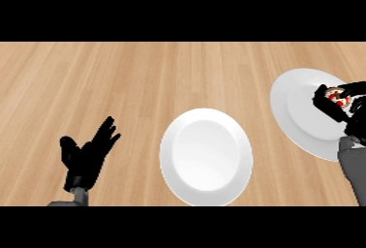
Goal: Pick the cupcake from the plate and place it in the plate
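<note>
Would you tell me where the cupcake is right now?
In the head view, the cupcake is at the far right, over the right-hand plate, with the right hand curled round it.

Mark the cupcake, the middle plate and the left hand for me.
cupcake (336, 98): head view, the red-and-white part showing between the right hand's fingers.
middle plate (205, 156): head view, its bare centre.
left hand (85, 157): head view, its palm.

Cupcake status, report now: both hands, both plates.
Right hand curled round cupcake, over right plate. Left hand open, resting at lower left. Centre plate bare, nothing in the way on the counter.
</note>
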